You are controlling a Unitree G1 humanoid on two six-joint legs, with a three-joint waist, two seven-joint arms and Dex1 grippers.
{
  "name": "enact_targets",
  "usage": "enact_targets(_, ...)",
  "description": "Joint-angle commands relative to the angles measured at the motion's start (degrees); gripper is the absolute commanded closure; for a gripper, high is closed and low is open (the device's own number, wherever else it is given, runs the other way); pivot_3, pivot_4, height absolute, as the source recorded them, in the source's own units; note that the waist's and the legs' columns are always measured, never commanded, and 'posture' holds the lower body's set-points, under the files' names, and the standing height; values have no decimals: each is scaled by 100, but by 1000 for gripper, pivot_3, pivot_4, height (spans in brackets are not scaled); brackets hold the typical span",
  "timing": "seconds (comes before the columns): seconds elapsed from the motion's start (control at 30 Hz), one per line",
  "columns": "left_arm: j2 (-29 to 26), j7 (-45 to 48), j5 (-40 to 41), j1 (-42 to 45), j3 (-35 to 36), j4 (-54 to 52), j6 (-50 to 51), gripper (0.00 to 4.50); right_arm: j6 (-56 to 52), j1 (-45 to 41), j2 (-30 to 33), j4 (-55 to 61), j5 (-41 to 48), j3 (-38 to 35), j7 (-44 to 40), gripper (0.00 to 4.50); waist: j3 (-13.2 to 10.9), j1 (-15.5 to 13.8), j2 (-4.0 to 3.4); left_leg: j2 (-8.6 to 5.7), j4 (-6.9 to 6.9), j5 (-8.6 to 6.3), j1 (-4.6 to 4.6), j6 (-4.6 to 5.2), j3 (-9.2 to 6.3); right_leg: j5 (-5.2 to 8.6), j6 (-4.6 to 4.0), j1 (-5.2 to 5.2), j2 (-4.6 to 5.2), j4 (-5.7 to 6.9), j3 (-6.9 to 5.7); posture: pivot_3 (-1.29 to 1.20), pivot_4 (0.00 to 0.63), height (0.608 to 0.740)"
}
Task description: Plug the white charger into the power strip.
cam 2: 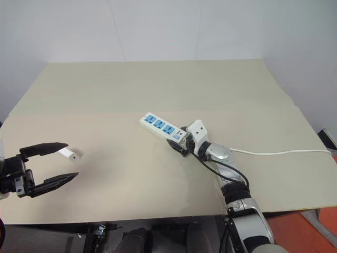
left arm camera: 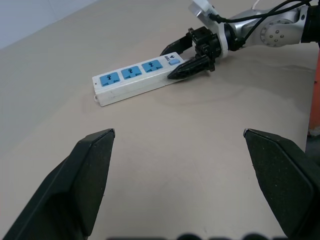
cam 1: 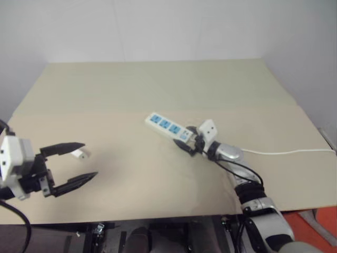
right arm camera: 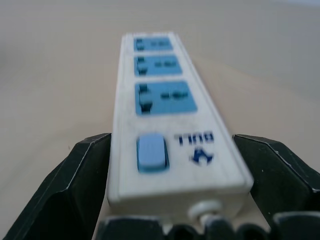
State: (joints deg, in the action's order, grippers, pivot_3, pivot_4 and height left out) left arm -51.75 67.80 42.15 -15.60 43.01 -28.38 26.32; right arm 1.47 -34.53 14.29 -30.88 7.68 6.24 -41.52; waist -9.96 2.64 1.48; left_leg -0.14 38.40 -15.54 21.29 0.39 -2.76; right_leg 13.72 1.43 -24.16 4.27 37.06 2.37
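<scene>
1. Left eye view: broad beige flat worktop [cam 1: 158, 89] carries all items, set against a pale wall.
2. Long flat white power strip [cam 1: 169, 127] with three blue sockets lies diagonally near the worktop's middle; its thin white cord [cam 1: 295, 153] trails off toward the right edge.
3. Right gripper [cam 1: 190, 144] is at the strip's switch end. Right wrist view shows its black fingers [right arm camera: 75, 190] parted, one along each long side of the strip; the left one lies against the casing, the other stands slightly off it. A firm grip cannot be confirmed.
4. Left gripper [cam 1: 79, 164] hovers at the worktop's left, fingers spread wide, holding nothing.
5. Small plain white rectangular charger [cam 1: 80, 154] lies on the worktop just beyond the left fingers, well apart from the strip.
</scene>
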Motion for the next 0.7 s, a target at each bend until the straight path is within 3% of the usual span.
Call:
enact_targets(0.03, -45, -29, 80, 23, 106, -100, -49, 0, 293, -170, -83, -144, 61, -45, -221, 28, 0, 1, 0, 0, 0, 0, -1, 0, 0, 0, 0, 0, -1, 0, 0, 0, 150, 740)
enact_targets(0.37, -76, -28, 94, 33, 147, -113, -50, 0, 738, -651, -358, -1402, -9, -81, -522, 28, 2, 117, 2, 3, -3, 0, -11, 0, 4, -3, -3, 3, -6, 2, 5, 0, 150, 740)
enact_targets(0.53, -62, -27, 107, -60, 280, -164, -25, 0, 793, -665, -339, -1674, -23, -97, -697, 1079, 5, 146, 6, 4, -4, 0, -15, 0, 4, -3, -3, 6, -6, 3, 7, 0, 150, 740)
enact_targets(0.7, -110, 4, 133, -54, 259, -121, -25, 0, 922, -534, -308, -1510, 92, -100, -1148, 1078, 9, 136, 11, 6, -5, 0, -17, 0, 2, -3, -3, 8, -4, 3, 7, 0, 150, 740)
